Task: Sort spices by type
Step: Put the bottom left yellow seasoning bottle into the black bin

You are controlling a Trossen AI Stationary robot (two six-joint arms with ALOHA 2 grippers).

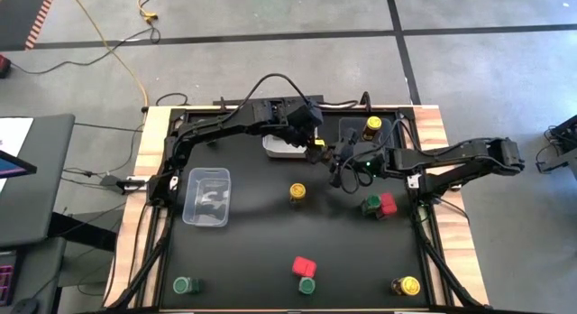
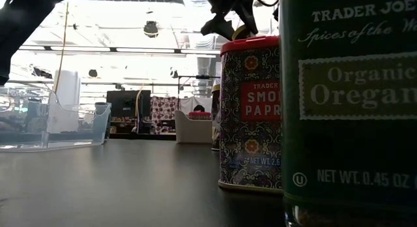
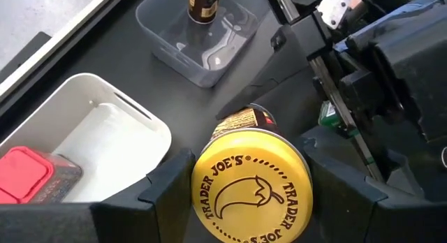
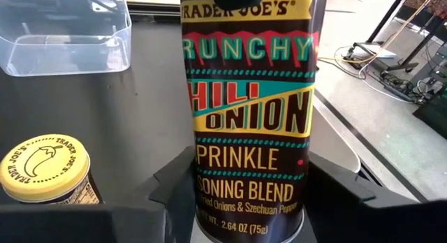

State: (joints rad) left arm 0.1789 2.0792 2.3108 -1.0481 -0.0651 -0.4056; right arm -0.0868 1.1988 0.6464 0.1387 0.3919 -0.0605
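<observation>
My left gripper is shut on a yellow-lidded jar, which hangs just off the right end of the white tray. My right gripper reaches in from the table's right and is shut on the same jar's labelled body. A red box lies in the white tray, and another yellow-lidded jar stands in the far clear tray. On the table stand a yellow-lidded jar, a green-lidded jar beside a red box, and a near row of jars and one box. My left gripper pinches the jar's yellow lid between its two fingers, coming from above and pointing down. The jar hangs upright below it. My right gripper has the lower part of the jar's body between its two fingers, coming level from the table's right. The jar stands upright in it, its base clear of the surface.
A clear tray sits at the table's left. Along the near edge are a green-lidded jar, a red box with a green-lidded jar, and a yellow-lidded jar. The two arms meet near the far middle.
</observation>
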